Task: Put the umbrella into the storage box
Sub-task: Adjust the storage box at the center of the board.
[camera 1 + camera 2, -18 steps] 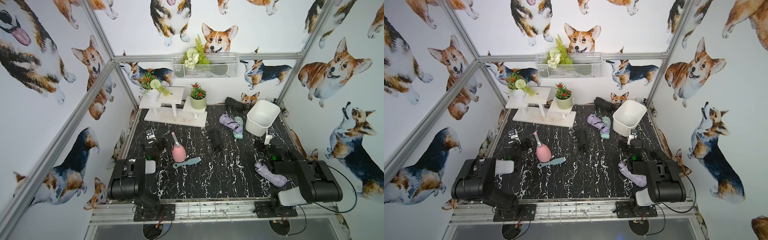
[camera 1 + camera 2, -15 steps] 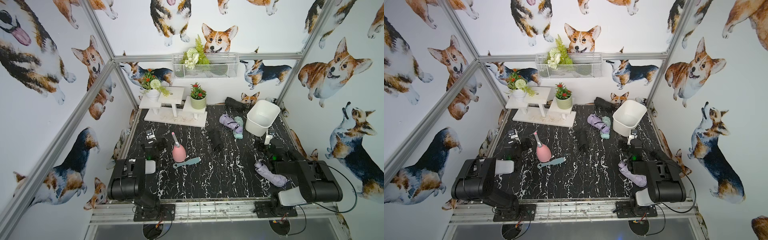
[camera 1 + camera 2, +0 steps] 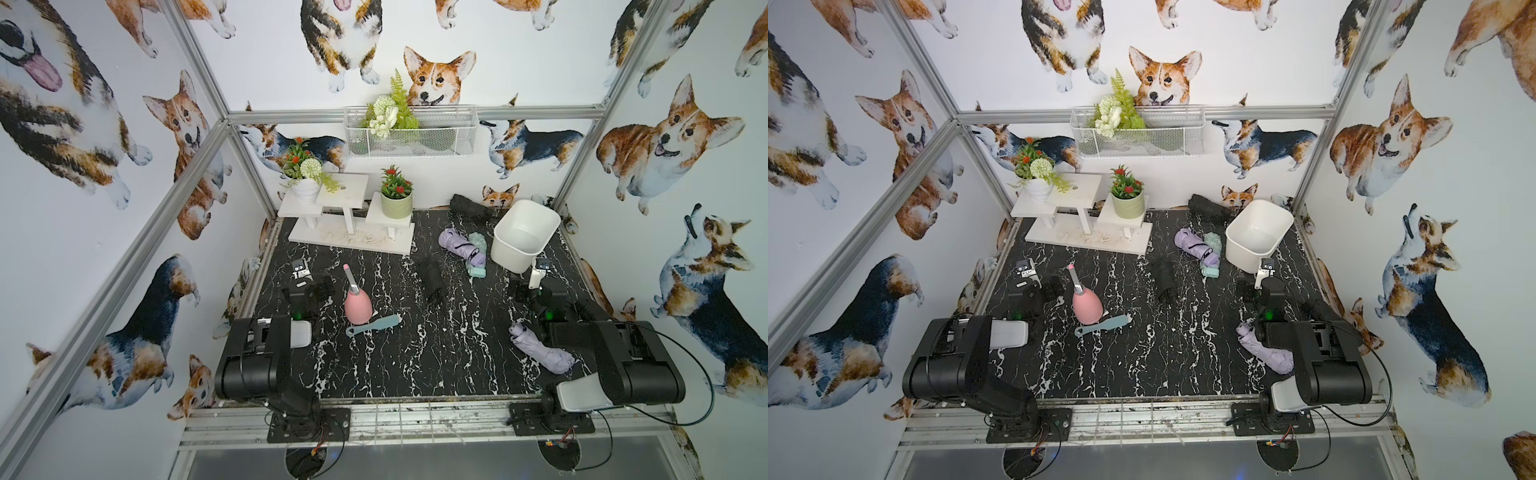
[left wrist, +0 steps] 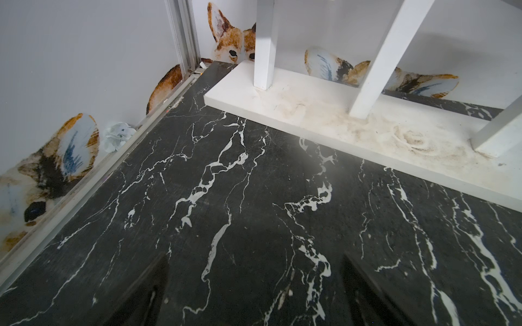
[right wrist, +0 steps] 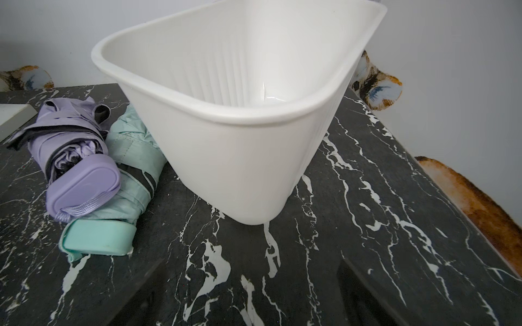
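Storage box (image 5: pixel 240 169) empty; left fingers (image 4: pixel 141 296) and right fingers (image 5: pixel 364 299) apart, bare.
Purple umbrella (image 5: pixel 65 132) just beside the box: judged light, soft, slippery fabric; likely best gripped mid-body.

storage box (image 3: pixel 509 251): wht, upright, empty, rear rt | lilac umbrella (image 3: pixel 457 243): folded, atop mint umbrella (image 3: pixel 478 241), beside box

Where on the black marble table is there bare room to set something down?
The widest bare patch is the front middle, between the blue brush and the front lilac umbrella. A narrower strip runs between the pink bottle and the middle black umbrella. It is crowded beside the storage box, where two folded umbrellas lie together.
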Tool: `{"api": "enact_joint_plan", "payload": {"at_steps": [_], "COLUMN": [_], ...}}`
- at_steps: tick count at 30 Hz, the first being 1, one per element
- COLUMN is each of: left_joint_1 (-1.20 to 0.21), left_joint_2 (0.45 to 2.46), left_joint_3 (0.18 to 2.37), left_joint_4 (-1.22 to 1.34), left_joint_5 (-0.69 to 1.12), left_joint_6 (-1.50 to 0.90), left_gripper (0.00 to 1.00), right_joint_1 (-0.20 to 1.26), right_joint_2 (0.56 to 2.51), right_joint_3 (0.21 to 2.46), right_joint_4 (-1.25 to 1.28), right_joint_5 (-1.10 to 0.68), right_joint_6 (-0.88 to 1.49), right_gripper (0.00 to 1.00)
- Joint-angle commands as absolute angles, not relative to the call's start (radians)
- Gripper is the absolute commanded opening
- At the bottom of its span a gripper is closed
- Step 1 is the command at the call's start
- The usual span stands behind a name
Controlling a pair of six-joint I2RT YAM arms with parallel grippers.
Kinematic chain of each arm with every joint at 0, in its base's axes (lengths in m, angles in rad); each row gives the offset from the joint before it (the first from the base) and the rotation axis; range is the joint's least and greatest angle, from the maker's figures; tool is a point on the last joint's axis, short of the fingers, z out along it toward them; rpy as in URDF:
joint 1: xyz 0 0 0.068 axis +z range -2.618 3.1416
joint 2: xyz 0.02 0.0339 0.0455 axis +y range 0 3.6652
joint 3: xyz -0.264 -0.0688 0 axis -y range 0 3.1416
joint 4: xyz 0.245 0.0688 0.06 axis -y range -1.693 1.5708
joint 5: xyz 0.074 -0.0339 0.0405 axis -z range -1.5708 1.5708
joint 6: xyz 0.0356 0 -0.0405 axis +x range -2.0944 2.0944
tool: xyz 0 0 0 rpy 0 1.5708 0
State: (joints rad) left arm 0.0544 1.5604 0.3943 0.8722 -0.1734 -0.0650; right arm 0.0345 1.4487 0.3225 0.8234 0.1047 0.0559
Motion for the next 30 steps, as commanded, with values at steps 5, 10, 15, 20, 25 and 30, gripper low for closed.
{"api": "enact_joint_plan", "payload": {"at_steps": [5,10,15,20,25,30], "left_joint_1": [0.054,0.055,0.055,0.055,0.034,-0.032], "left_joint_2": [1.560,1.560,1.559,1.559,1.500,1.328], "left_joint_3": [0.393,0.393,0.393,0.393,0.403,0.405], "left_joint_4": [0.899,0.900,0.899,0.900,0.830,0.709], "left_joint_5": [-0.175,-0.175,-0.175,-0.175,-0.216,-0.294], "left_joint_6": [-0.058,-0.057,-0.058,-0.058,-0.042,0.003], "left_gripper": [1.00,1.00,1.00,1.00,1.00,1.00], "right_joint_1": [0.033,0.034,0.034,0.035,0.029,0.032], "right_joint_2": [1.449,1.447,1.447,1.449,1.449,1.273], "right_joint_3": [0.327,0.323,0.322,0.327,0.328,0.402], "right_joint_4": [0.822,0.831,0.831,0.825,0.822,0.556], "right_joint_5": [0.102,0.107,0.107,0.102,0.089,0.080], "right_joint_6": [0.056,0.055,0.057,0.056,0.057,0.057], "right_gripper": [1.00,1.00,1.00,1.00,1.00,0.97]}}
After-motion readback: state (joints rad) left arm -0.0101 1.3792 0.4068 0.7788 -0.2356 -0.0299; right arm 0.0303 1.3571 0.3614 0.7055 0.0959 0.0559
